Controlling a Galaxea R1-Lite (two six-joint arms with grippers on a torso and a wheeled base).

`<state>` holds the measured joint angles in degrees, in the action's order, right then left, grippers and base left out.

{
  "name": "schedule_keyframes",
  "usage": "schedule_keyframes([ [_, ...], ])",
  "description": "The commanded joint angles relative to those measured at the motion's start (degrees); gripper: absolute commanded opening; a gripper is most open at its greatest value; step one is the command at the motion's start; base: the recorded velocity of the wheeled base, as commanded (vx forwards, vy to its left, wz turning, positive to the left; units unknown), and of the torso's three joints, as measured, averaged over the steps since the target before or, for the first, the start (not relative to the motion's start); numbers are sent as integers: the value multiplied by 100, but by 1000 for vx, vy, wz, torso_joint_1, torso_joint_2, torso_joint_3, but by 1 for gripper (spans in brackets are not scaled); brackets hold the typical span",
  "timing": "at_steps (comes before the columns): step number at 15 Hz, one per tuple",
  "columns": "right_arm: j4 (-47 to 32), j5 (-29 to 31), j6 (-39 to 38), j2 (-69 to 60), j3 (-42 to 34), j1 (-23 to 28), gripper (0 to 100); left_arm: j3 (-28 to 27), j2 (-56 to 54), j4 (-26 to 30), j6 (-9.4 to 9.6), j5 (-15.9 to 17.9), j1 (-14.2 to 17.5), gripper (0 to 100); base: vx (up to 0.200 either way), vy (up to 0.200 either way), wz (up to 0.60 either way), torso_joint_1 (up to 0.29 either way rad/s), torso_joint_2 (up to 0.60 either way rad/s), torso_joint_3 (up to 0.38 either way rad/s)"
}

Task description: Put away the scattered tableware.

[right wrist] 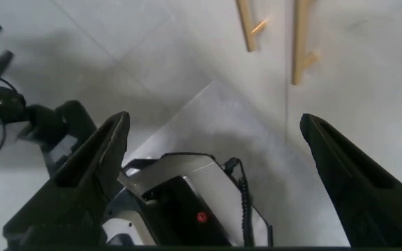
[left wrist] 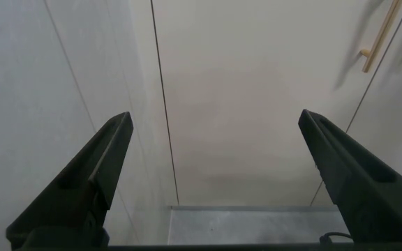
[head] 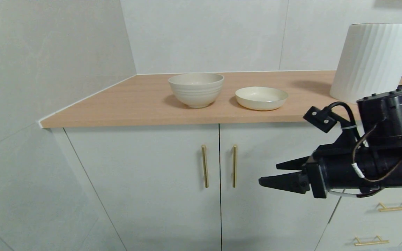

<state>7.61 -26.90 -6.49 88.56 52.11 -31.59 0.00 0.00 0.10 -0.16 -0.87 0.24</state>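
Right, the bowl (head: 196, 89) and the shallow dish (head: 261, 98) sit upright, side by side but not touching, on the wooden surface (head: 134, 104), with the bowl to the left. Below the surface's front edge, the right hand (head: 270, 173) hangs level in front of the cupboard doors (head: 145, 181), released, fingers spread, tips pointing toward the two gold handles (head: 205, 166). Low down, the left hand (left wrist: 215, 118) faces a door panel, fingers spread wide too. Off right on the surface stands a tall white ribbed vase (head: 373, 61).
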Motion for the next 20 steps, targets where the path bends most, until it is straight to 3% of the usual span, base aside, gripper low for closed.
schedule_keyframes([
  [1,426,1,-2,697,-140,-146,100,0,0,-1,-2,-1,2,100,0,0,0,0,0,0],
  [9,2623,45,-63,1893,-395,-146,100,0,0,-1,33,-1,2,100,0,0,0,0,0,0],
  [13,3695,230,-476,2420,-421,-155,100,0,0,-1,7,-1,2,100,0,0,0,0,0,0],
  [16,3915,335,-626,2587,-404,-208,100,0,0,-1,7,-1,2,100,0,0,0,0,0,0],
  [20,4785,353,-1004,2991,-395,-331,100,0,0,-1,7,-1,2,100,0,0,0,0,0,0],
])
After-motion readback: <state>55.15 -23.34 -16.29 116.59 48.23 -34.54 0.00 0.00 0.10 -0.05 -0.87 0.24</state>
